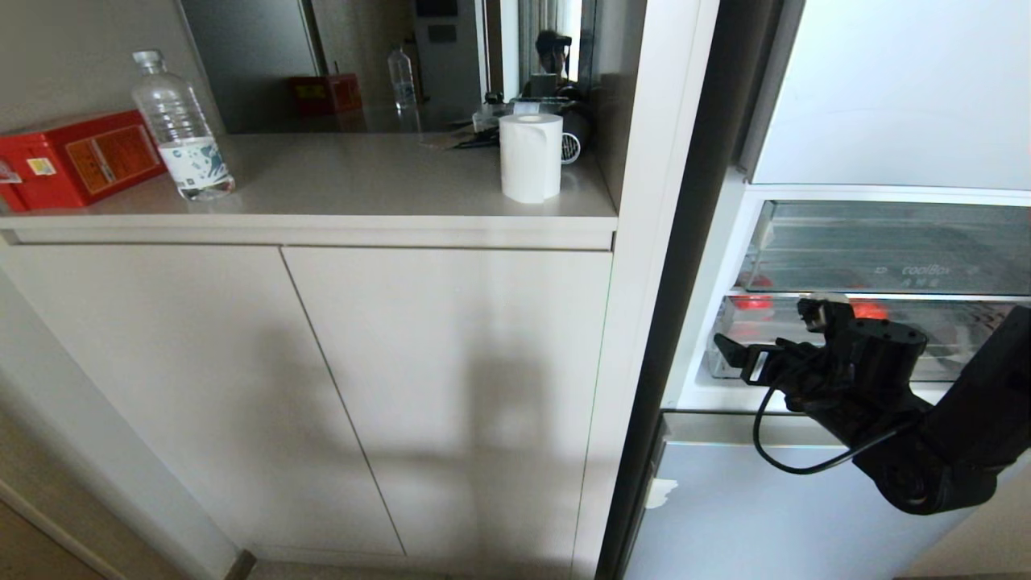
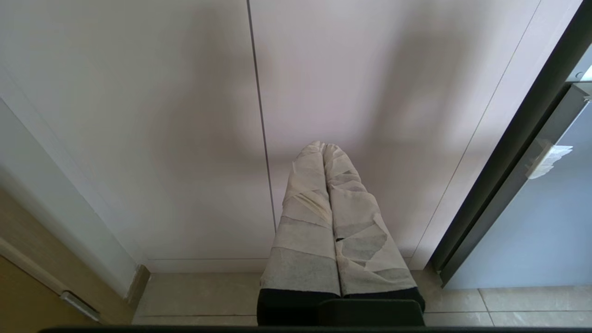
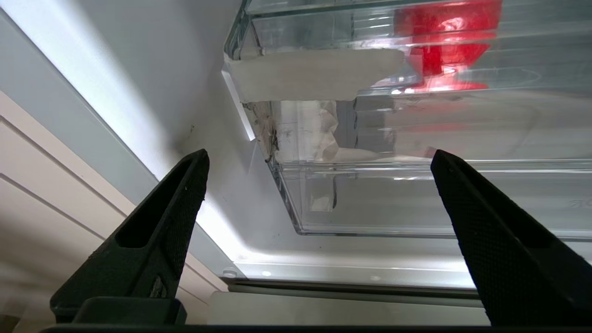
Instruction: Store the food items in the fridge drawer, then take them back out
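Note:
The fridge drawer (image 1: 954,334) is the lower clear bin in the open fridge. In the right wrist view the drawer (image 3: 416,199) shows a thick front lip and white tape at its corner. Two red food items (image 1: 753,304) (image 1: 866,308) glow through its front, and one red piece (image 3: 444,41) shows inside it. My right gripper (image 1: 769,332) (image 3: 319,155) hovers just in front of the drawer's left corner, open and holding nothing. My left gripper (image 2: 323,147) is shut and empty, its tape-wrapped fingers (image 2: 305,222) pointing at a cabinet door low down.
A clear bin with faint lettering (image 1: 886,250) sits above the drawer. Left of the fridge, a counter (image 1: 362,193) holds a red box (image 1: 76,157), a water bottle (image 1: 179,129) and a paper roll (image 1: 530,157). White cabinet doors (image 1: 322,387) are below.

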Controlling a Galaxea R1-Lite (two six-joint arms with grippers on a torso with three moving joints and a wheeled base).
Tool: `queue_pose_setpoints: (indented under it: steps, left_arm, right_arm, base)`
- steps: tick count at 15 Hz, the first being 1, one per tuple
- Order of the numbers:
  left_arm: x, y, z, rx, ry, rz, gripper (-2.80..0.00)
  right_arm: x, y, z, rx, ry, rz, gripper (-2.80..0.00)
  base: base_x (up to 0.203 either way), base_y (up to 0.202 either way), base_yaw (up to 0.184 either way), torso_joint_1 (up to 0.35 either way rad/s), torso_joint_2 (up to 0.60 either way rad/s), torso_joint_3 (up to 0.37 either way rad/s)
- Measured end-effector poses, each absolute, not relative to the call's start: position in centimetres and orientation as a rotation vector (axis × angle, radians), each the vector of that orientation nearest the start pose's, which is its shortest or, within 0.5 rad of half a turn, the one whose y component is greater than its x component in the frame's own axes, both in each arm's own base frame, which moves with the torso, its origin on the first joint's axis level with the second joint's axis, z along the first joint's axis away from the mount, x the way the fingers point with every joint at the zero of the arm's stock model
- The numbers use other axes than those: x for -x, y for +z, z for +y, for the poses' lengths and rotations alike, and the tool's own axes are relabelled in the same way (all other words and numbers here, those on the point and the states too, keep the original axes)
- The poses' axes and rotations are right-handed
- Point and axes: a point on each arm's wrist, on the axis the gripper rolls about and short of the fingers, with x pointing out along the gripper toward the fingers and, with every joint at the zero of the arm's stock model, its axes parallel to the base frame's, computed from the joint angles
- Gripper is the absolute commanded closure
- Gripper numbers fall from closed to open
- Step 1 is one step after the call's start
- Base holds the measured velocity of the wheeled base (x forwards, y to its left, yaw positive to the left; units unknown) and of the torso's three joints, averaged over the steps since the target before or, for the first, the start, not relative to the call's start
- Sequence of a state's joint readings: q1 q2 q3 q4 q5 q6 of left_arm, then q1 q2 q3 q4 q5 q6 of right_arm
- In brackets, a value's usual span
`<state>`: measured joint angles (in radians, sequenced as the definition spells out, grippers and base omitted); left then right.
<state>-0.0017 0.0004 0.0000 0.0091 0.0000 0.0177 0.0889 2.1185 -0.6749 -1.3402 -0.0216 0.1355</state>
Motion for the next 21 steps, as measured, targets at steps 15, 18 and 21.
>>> queue_pose_setpoints:
  steps: [15, 18, 21]
  left_arm:
    - [2.3, 7.5, 0.0, -0.018, -0.002, 0.010, 0.00]
    - [2.3, 7.5, 0.0, -0.018, -0.002, 0.010, 0.00]
    - [2.3, 7.5, 0.0, -0.018, -0.002, 0.010, 0.00]
  right_arm:
    - [-36.3, 8.9, 5.3, -0.130, 0.099, 0.068, 0.00]
    - [-36.5, 8.6, 5.5, -0.131, 0.094, 0.072, 0.00]
    - [-36.5, 8.6, 5.6, -0.131, 0.095, 0.070, 0.00]
  base:
    - [0.000, 0.000, 0.000, 0.000, 0.00, 0.000]
    - [0.000, 0.000, 0.000, 0.000, 0.00, 0.000]
    - [0.000, 0.000, 0.000, 0.000, 0.00, 0.000]
